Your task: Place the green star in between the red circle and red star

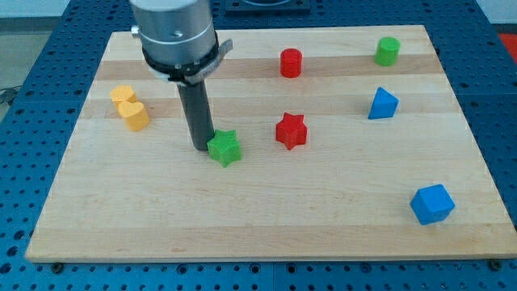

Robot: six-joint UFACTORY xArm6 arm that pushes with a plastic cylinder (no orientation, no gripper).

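Green plastic, star-shaped, the green star block (pixel 224 149) lies left of the red star block (pixel 291 131), near it but apart, on the pale wooden board (pixel 266 218). The red cylinder, the task's red circle (pixel 291 62), stands farther away, beyond the red star. My tip (pixel 202 147), a bare rod end that holds nothing, sits against the green star's left side, apparently placed to shove it rightward. The gap between the two red blocks lies right and farther away.

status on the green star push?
My tip touching the green star block on its left side. Star short of gap between red cylinder block and red star block. Nothing blocking.
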